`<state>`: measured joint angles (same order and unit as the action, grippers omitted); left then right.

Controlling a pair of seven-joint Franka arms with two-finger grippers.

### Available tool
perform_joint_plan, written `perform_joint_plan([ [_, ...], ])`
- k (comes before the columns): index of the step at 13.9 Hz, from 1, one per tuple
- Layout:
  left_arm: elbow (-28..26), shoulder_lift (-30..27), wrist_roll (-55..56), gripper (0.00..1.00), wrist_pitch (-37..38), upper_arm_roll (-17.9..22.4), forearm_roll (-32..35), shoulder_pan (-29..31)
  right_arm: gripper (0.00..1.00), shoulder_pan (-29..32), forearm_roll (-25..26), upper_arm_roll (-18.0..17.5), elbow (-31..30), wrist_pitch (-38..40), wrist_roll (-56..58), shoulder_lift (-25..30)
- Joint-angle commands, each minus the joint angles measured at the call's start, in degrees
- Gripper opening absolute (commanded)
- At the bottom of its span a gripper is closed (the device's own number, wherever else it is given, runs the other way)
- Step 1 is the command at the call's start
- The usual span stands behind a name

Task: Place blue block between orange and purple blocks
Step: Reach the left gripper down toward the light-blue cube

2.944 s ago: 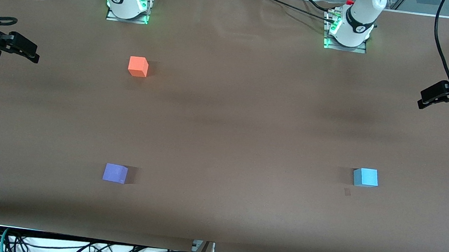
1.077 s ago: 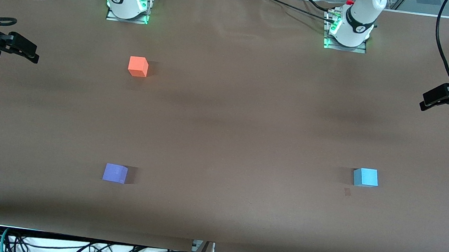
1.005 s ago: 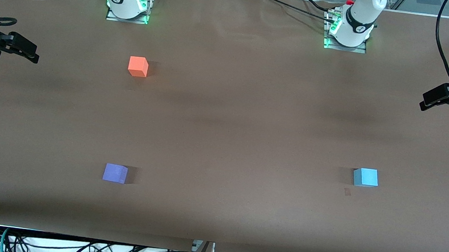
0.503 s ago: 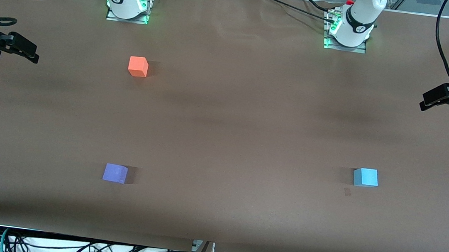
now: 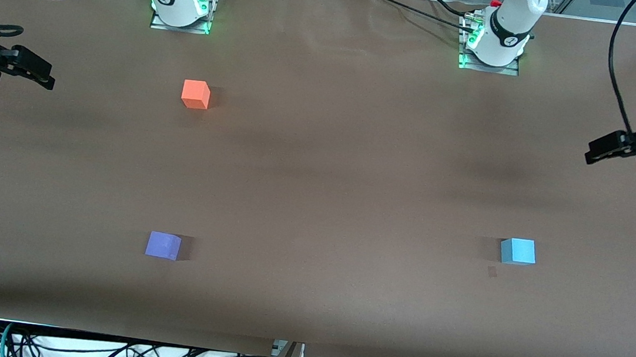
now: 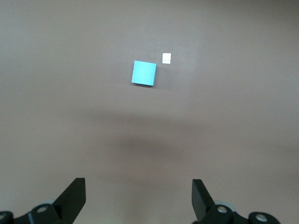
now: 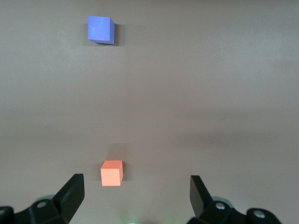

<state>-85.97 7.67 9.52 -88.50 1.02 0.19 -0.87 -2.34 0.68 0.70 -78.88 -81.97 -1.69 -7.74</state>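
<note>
While the left pincer point(image 6: 138, 198) gapes, only its wrist view shows a white tag point(image 6: 166, 58).

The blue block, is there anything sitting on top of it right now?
No. The blue block has a bare top face in the front and left wrist views; it sits alone on the brown table, a small pale tag lying beside it. What is under it is covered.

You are looking at a scene with no readable text: the small white tag point(image 6: 166, 58) on the table is too small to read.
</note>
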Motion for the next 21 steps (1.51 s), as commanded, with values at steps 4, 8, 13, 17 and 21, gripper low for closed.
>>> perform_joint_plan([
  [4, -0.78, 16.04, -6.44, 1.0, -15.17, 0.04, -2.99, 0.7, 1.0, 0.59, 0.2, -0.26, -0.31, -0.3, 0.81, 0.44],
  [8, -2.45, 24.74, -11.89, 1.0, -26.61, 0.04, -4.23, 1.58, 1.0, 0.59, 0.11, -0.26, -0.31, -0.3, 0.81, 0.44],
  [13, -2.63, 30.11, -16.2, 1.0, -34.09, 0.04, -4.23, 3.77, 1.0, 0.59, 0.11, -0.26, -0.31, -0.39, 0.81, 0.44],
  [17, -4.11, 31.79, -16.73, 1.0, -37.87, -0.05, -4.41, 3.69, 1.0, 0.59, 0.11, -0.26, -0.31, -0.39, 0.81, 0.44],
  [21, -10.7, 31.79, -16.82, 1.0, -48.93, -0.31, -4.41, 3.69, 1.0, 0.59, 0.11, -0.26, -0.31, -0.39, 0.81, 0.36],
])
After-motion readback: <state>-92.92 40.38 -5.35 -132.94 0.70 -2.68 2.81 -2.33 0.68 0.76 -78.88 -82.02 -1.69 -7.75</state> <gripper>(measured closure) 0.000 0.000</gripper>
